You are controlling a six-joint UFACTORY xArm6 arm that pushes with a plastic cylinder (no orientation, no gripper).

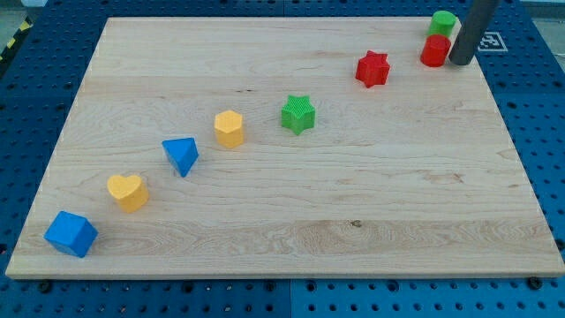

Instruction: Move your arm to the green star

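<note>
The green star [298, 114] lies a little above the middle of the wooden board [371, 194]. My tip [458, 62] is at the view's top right, just right of a red cylinder [434, 51] and far to the upper right of the green star. The rod rises out of the top of the view. A red star [372, 69] lies between the green star and my tip.
A green cylinder [443, 23] stands just above the red cylinder. A yellow hexagon block [229, 128], a blue triangle [181, 155], a yellow heart [128, 191] and a blue cube [71, 233] run diagonally down to the view's bottom left. The board's right edge is close to my tip.
</note>
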